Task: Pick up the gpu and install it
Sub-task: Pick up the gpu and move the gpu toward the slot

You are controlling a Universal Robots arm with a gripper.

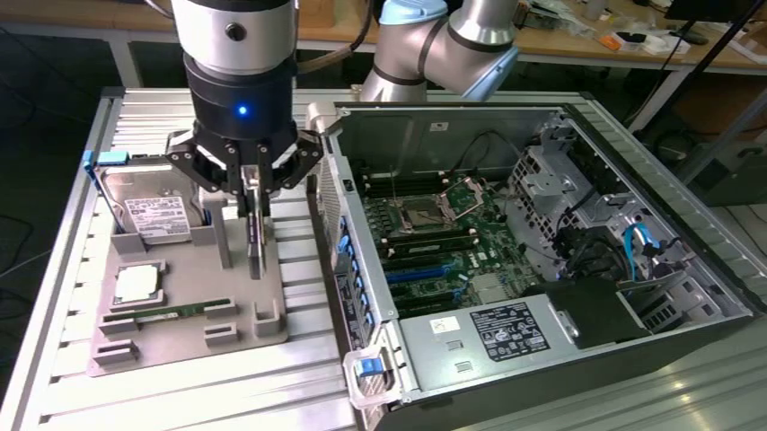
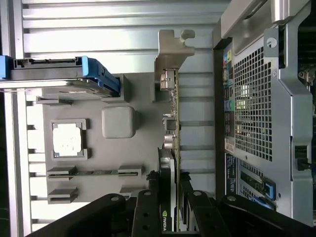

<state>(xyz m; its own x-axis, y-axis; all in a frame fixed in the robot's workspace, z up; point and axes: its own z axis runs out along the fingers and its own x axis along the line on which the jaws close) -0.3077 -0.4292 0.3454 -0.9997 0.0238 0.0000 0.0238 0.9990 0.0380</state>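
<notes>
Black gripper [image 2: 169, 193] is pinching the thin dark grey-black gpu card [image 2: 170, 158], which hangs on edge above the grey holder tray [image 2: 98, 153], probably so both faces are reachable.

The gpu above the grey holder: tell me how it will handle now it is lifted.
Probably stiff: the gpu is a flat board with a metal bracket. Likely to drop if released, since it hangs in the gripper above the holder. Its exposed components suggest fragility; the tool, closed on its faces, should press gently.
</notes>
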